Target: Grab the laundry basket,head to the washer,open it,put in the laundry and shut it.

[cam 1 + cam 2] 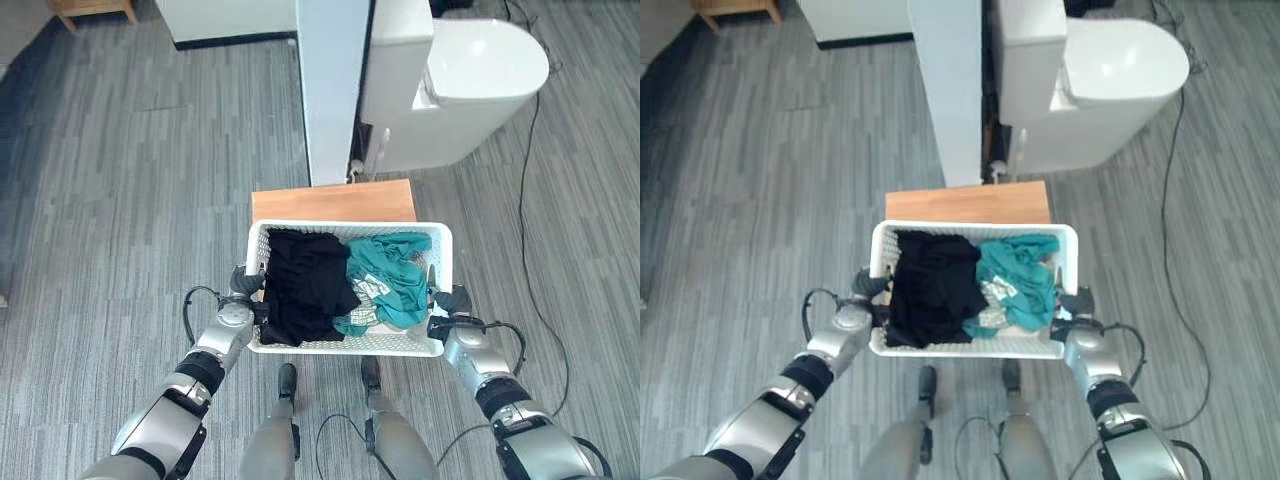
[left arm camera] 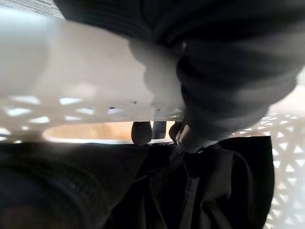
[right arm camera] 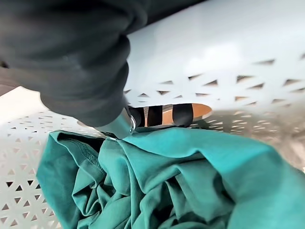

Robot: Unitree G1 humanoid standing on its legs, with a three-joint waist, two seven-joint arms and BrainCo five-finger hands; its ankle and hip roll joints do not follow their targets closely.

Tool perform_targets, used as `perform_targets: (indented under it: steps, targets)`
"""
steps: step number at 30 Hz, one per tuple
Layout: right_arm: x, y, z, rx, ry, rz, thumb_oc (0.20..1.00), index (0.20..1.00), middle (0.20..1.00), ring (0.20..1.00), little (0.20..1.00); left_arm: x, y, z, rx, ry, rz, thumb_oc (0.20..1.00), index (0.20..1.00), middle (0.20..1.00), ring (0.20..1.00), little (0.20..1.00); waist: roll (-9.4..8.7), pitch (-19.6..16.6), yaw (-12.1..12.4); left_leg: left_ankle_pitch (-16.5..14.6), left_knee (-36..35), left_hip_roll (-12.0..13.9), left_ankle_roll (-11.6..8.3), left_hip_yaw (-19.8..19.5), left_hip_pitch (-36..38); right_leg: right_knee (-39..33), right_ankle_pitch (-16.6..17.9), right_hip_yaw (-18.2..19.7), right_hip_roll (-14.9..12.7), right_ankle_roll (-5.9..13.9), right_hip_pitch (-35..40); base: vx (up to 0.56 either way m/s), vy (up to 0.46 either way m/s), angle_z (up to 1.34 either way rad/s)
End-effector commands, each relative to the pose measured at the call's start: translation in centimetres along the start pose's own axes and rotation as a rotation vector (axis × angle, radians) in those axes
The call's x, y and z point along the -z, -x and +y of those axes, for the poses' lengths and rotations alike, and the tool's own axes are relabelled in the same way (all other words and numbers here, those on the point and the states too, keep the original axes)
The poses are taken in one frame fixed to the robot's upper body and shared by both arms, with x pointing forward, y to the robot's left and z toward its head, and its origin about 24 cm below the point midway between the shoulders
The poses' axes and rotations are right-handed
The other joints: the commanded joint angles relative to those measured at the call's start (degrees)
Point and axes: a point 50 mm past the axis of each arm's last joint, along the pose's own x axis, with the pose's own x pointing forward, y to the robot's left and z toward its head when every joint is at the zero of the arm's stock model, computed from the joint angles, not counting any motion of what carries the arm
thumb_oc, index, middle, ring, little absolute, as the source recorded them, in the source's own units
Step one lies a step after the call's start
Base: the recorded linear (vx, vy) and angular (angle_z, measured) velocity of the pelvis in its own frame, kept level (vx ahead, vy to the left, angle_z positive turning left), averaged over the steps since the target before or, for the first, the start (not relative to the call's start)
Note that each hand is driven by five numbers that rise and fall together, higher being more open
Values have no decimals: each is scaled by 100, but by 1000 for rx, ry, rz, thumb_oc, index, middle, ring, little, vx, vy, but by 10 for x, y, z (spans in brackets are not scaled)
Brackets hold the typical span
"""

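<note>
Left eye view: at lower centre, a white laundry basket (image 1: 349, 345) holds black clothes (image 1: 303, 283) and teal clothes (image 1: 393, 276). The left hand (image 1: 243, 295) and right hand (image 1: 447, 308) grip its side handles. A wooden stool (image 1: 333, 203) sits behind, and a white toilet (image 1: 470, 80) at upper right.

Wrist views: each hand's dark fingertips (image 2: 141, 133) (image 3: 156, 115) curl through a handle slot.

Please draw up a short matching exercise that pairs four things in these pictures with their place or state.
Things:
1. black clothes
2. teal clothes
3. left hand
4. wooden stool

Places or states:
A. just beyond the basket's far edge
B. right half of the laundry basket
C. fingers hooked through the basket's left handle slot
D. left half of the basket

Pairs: 1-D, 2-B, 3-C, 4-A
</note>
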Motion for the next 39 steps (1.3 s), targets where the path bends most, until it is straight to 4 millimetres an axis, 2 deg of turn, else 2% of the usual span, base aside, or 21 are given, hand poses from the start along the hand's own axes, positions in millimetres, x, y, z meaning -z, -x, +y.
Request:
perform_targets:
  steps: [1,3,6,10,12,13,16,18,19,20,22,24,27,28,29,32,35,36,37,38,39]
  targets:
    - [-39,-2,33,-241,-80,-125,200,200,200,200,200,-47,5,-53,331,21,-166,200,200,200,200,200,-9,-714,141,-413,255,-132,149,-281,197,569,-805,-119,-322,339,358,59,-16,12]
    - [-34,-3,31,-258,-43,-103,200,200,200,200,200,-45,3,-52,344,-20,-156,200,200,200,200,200,-18,-773,150,-447,281,-136,146,-291,251,574,-829,-146,-323,341,435,52,-12,9]
    - [-36,-9,29,-299,92,-59,200,200,200,200,200,-45,-8,-45,329,-195,-123,200,200,200,200,200,-91,-985,177,-578,450,-146,122,-278,402,573,-883,-197,-308,336,667,68,-37,8]
    - [-38,-9,35,-340,126,-46,200,200,200,200,200,-45,-15,-34,289,-255,-89,200,200,200,200,200,-141,-1104,151,-679,601,-96,99,-237,507,592,-936,-160,-251,321,780,23,-52,1]
    - [-37,-8,37,-354,123,-47,200,200,200,200,200,-43,-16,-32,283,-248,-81,200,200,200,200,200,-145,-1105,139,-677,586,-72,98,-226,539,601,-944,-144,-234,308,793,-8,-54,-11]
    - [-33,-5,38,-370,126,-37,200,200,200,200,200,-35,-17,-28,272,-235,-44,200,200,200,200,200,-167,-1164,103,-606,452,6,77,-207,619,578,-937,-109,-165,274,804,-5,-46,-12]
    - [-30,-3,36,-388,139,-29,200,200,200,200,200,-27,-16,-28,278,-233,-13,200,200,200,200,200,-195,-1217,41,-466,288,109,30,-248,585,500,-933,-31,-66,230,758,-33,-82,-5]
    - [-31,-3,35,-388,144,-35,200,200,200,200,200,-26,-17,-27,273,-235,-11,200,200,200,200,200,-206,-1225,17,-446,295,137,15,-270,552,495,-920,-7,-21,202,710,-66,-78,-3]
    - [-35,-3,34,-391,149,-56,200,200,200,200,200,-29,-16,-30,283,-232,-25,200,200,200,200,200,-249,-1181,1,-480,532,157,-5,-295,405,513,-914,16,44,171,649,-134,-103,-5]
    - [-42,-3,33,-391,157,-82,200,200,200,200,200,-33,-16,-30,283,-224,-47,200,200,200,200,200,-296,-1110,19,-542,748,151,-7,-379,314,613,-917,33,97,165,561,-178,-107,-7]
    - [-47,-7,29,-371,160,-98,200,200,200,200,200,-38,-15,-36,304,-225,-66,200,200,200,200,200,-412,-931,119,-657,1181,54,-89,-1076,82,865,-928,134,176,155,406,-153,-50,-14]
    - [-46,-8,23,-347,143,-90,200,200,200,200,200,-34,-14,-40,314,-232,-54,200,200,200,200,200,-448,-892,66,-762,1297,-38,-113,-1488,17,913,-885,205,148,195,359,-79,77,-23]
    - [-42,-8,17,-331,125,-78,200,200,200,200,200,-27,-13,-43,325,-257,-36,200,200,200,200,200,-453,-916,-65,-968,1482,-104,-29,-1336,13,950,-829,314,56,277,339,-28,127,-10]
    - [-42,-8,17,-326,122,-78,200,200,200,200,200,-25,-13,-42,322,-266,-32,200,200,200,200,200,-471,-895,-69,-1095,1709,-207,9,-1297,-14,965,-777,423,-1,317,326,-79,350,-3]
    - [-37,-10,10,-293,107,-59,200,200,200,200,200,-27,-13,-45,333,-290,-48,200,200,200,200,200,-468,-814,-72,-1371,2142,-476,113,-1233,-128,929,-632,679,-155,428,297,-96,404,-17]
    - [-32,-9,6,-283,117,-47,200,200,200,200,200,-26,-12,-45,347,-295,-54,200,200,200,200,200,-446,-791,-51,-1611,2388,-626,237,-1038,-154,850,-423,954,-310,580,247,-58,283,-74]
    - [-38,-10,2,-275,166,-70,200,200,200,200,200,-33,-11,-46,361,-326,-88,200,200,200,200,200,-432,-748,-84,-1836,2664,-900,393,-652,-288,494,191,1404,-709,906,-16,-142,380,-44]
    - [-38,-10,2,-268,182,-72,200,200,200,200,200,-34,-12,-41,351,-340,-100,200,200,200,200,200,-409,-718,-57,-1924,2756,-910,426,-395,-340,356,388,1342,-872,921,-153,-225,397,-87]
    - [-39,-10,3,-270,197,-76,200,200,200,200,200,-35,-12,-34,341,-347,-105,200,200,200,200,200,-385,-698,30,-1954,2800,-856,443,-204,-358,301,394,1040,-966,871,-233,-253,438,-105]
    - [-43,-11,10,-279,210,-89,200,200,200,200,200,-40,-15,-21,298,-328,-118,200,200,200,200,200,-294,-650,149,-1877,2635,-778,469,64,-241,368,319,442,-1040,807,-424,-240,406,-154]
    - [-44,-12,15,-285,207,-88,200,200,200,200,200,-38,-16,-16,281,-319,-108,200,200,200,200,200,-273,-625,258,-1806,2554,-738,503,289,-176,704,144,-55,-973,749,-423,-245,402,-197]
